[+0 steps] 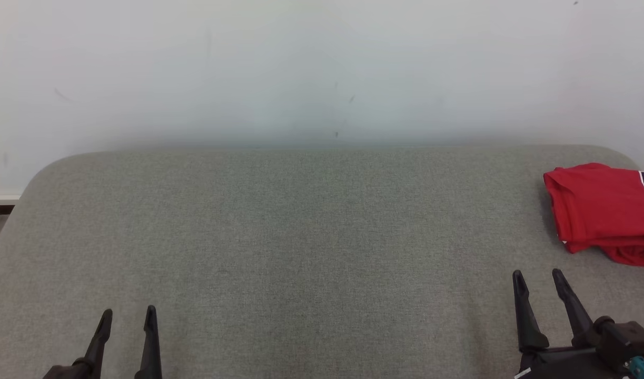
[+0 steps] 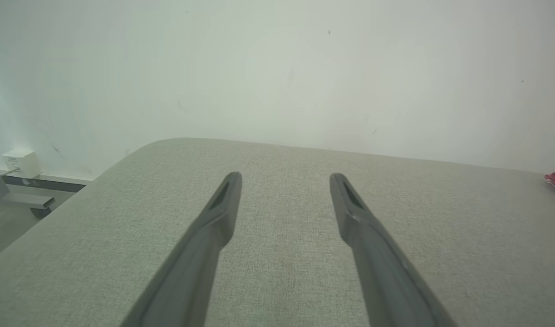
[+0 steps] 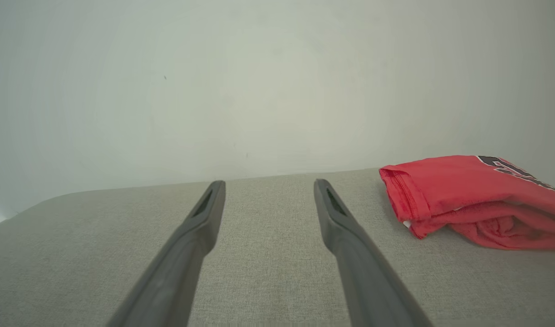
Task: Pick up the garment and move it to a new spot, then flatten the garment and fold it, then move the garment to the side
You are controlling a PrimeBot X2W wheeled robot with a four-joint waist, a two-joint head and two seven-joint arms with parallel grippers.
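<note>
While my left claw [image 1: 129, 310] and right claw [image 1: 536, 272] hang wide open and empty over the grey table [image 1: 300, 237], the red T-shirt [image 1: 595, 205] lies folded at the frame's right edge. I judge it already set aside, so I need only back away.

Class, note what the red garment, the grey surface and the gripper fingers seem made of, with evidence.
The garment: soft matt knit cloth, perhaps cotton; it lies limp, with a stitched hem. The surface: grey woven fabric, weave visible, probably padded given its rounded corners. The fingers: dark matt plastic or rubber, smoothly moulded.
</note>
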